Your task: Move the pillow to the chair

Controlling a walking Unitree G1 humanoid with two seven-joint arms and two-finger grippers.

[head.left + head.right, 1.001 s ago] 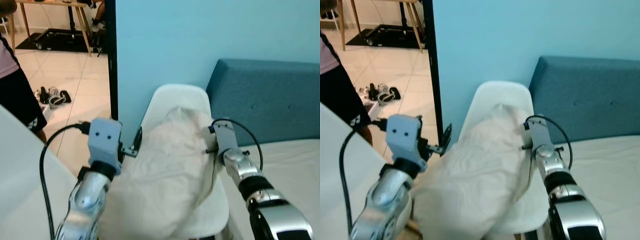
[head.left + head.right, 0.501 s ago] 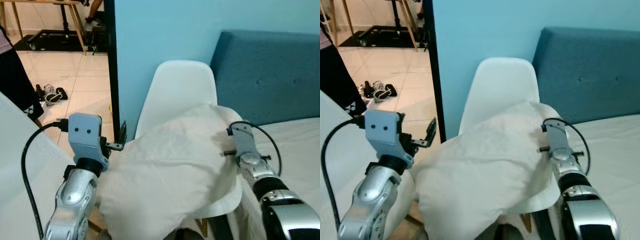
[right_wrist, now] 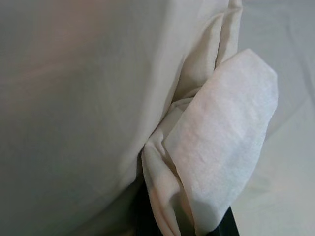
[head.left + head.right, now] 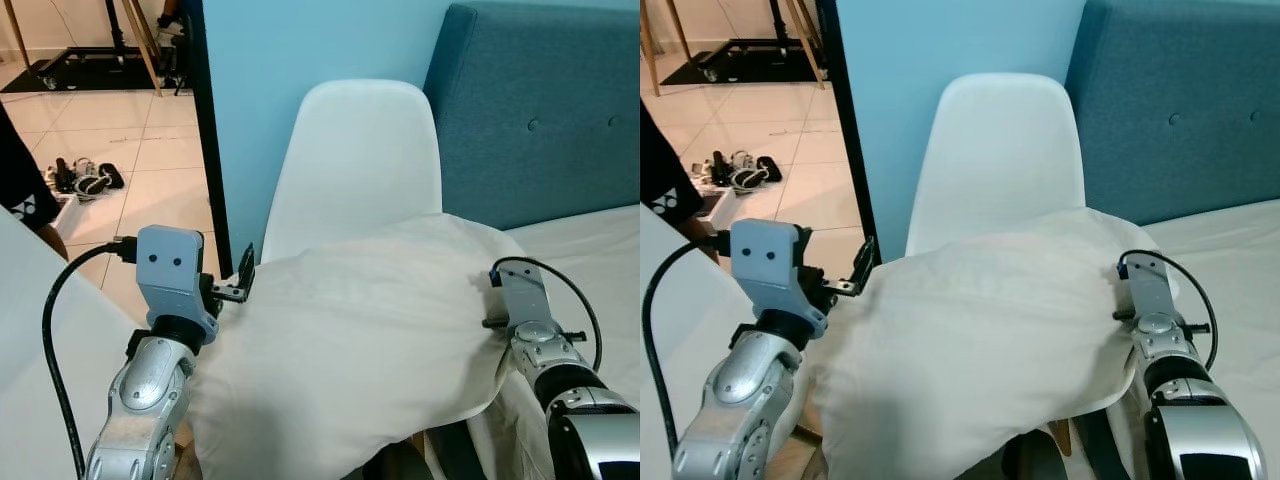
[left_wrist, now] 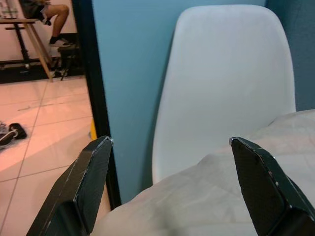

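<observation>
A big cream pillow [image 4: 360,340] lies across the seat of the white shell chair [image 4: 360,160], below its upright back. My left gripper [image 5: 170,142] sits at the pillow's left edge, open, its black fingers [image 5: 88,172] wide apart with the pillow's edge low between them. At the pillow's right end, my right gripper [image 4: 498,282] is pressed into the fabric. In the right wrist view a folded corner of the pillow [image 3: 206,147] rises from between the fingers, which look shut on it and are mostly hidden.
A blue padded headboard [image 4: 540,100] and a bed with a white sheet [image 4: 590,250] are to the right. A blue wall [image 4: 300,60] and black door frame [image 4: 205,150] stand behind the chair. Shoes [image 4: 80,178] lie on the tiled floor, with a person's leg [image 4: 20,190] at the left.
The pillow has come down from leaning high against the chair back to lying flat and wide across the seat. Both arms have dropped and spread with it, and the view has shifted.
</observation>
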